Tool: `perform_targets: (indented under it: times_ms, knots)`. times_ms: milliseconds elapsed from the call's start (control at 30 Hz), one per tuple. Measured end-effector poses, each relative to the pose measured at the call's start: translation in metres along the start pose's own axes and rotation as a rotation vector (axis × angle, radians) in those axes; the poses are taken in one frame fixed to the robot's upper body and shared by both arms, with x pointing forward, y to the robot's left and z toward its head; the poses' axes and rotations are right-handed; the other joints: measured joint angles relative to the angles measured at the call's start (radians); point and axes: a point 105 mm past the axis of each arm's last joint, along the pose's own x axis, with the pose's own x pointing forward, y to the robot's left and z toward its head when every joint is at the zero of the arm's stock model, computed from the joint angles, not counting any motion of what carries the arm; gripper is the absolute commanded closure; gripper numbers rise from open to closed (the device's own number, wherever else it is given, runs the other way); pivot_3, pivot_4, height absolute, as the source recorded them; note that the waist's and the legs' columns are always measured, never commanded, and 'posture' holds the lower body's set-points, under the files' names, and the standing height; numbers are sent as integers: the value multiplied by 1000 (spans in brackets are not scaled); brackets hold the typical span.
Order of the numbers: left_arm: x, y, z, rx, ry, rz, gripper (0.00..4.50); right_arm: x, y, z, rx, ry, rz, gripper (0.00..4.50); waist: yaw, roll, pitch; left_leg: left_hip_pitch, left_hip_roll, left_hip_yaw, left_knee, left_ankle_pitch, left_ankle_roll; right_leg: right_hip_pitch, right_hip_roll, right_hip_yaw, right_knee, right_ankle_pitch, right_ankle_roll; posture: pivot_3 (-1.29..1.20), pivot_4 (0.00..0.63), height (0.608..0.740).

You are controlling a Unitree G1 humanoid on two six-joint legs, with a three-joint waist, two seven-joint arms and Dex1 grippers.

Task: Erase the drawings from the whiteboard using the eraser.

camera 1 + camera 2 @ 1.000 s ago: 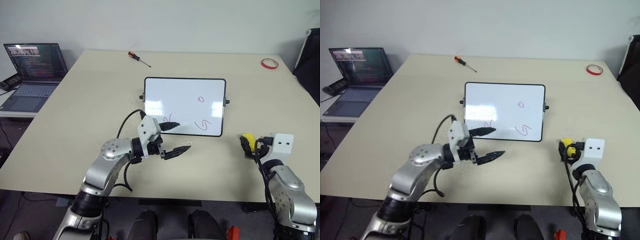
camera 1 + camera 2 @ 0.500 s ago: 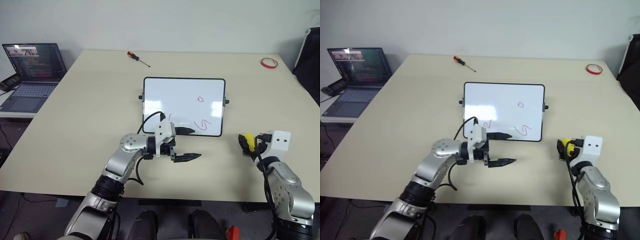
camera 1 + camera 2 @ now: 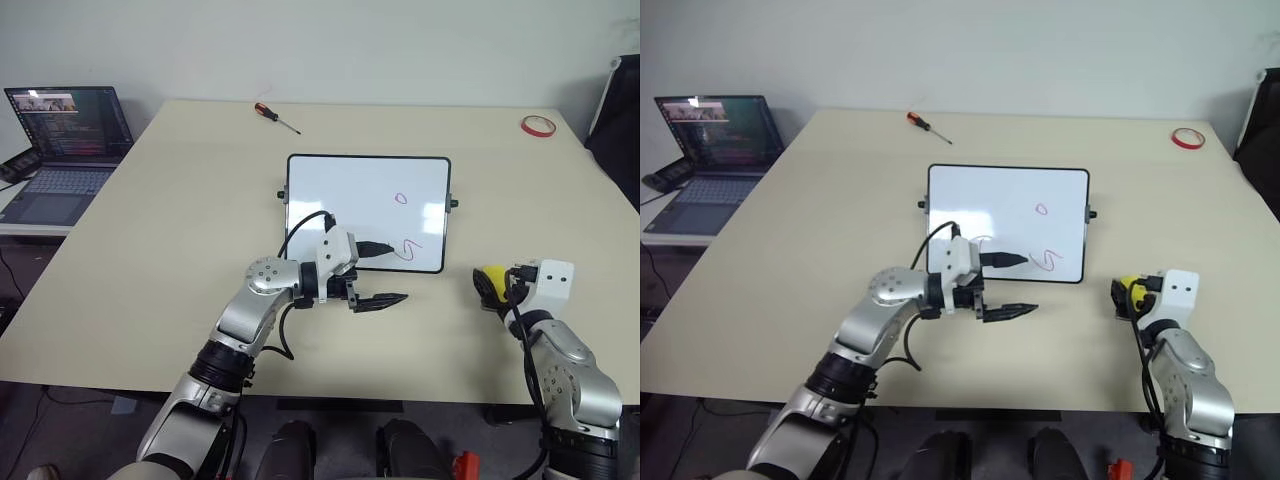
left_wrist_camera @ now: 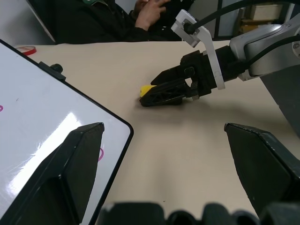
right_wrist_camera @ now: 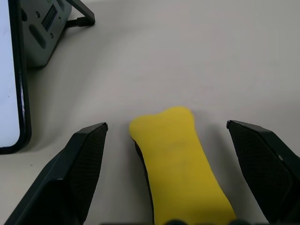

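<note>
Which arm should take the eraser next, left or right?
Right. The right gripper is open with the eraser lying on the table between its fingers. The left gripper, also open, sits at the whiteboard near edge, away from it.

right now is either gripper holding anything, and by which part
Nothing is held. The right gripper is open, its fingers either side of the yellow eraser without touching it. The left gripper is open and empty beside the whiteboard.

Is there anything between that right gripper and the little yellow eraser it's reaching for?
Nothing visible. The eraser lies on bare table between the open fingers of the right gripper, which do not touch it.
</note>
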Motion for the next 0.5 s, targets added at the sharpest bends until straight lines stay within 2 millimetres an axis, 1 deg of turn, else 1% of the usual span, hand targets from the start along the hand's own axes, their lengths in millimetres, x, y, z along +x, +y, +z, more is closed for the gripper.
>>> perform_targets:
  times_ms: [233, 500]
  knots:
    - [-1, 1, 0, 2, 5, 4, 0, 2, -2, -5, 4, 21, -5, 27, 0, 0, 0, 0, 0, 0, 0, 0, 0, 0, 0, 0, 0, 0, 0, 0, 150, 740]
    - [-1, 1, 3, 8, 2, 15, 0, 2, -3, -5, 2, 23, -6, 27, 0, 0, 0, 0, 0, 0, 0, 0, 0, 0, 0, 0, 0, 0, 0, 0, 150, 740]
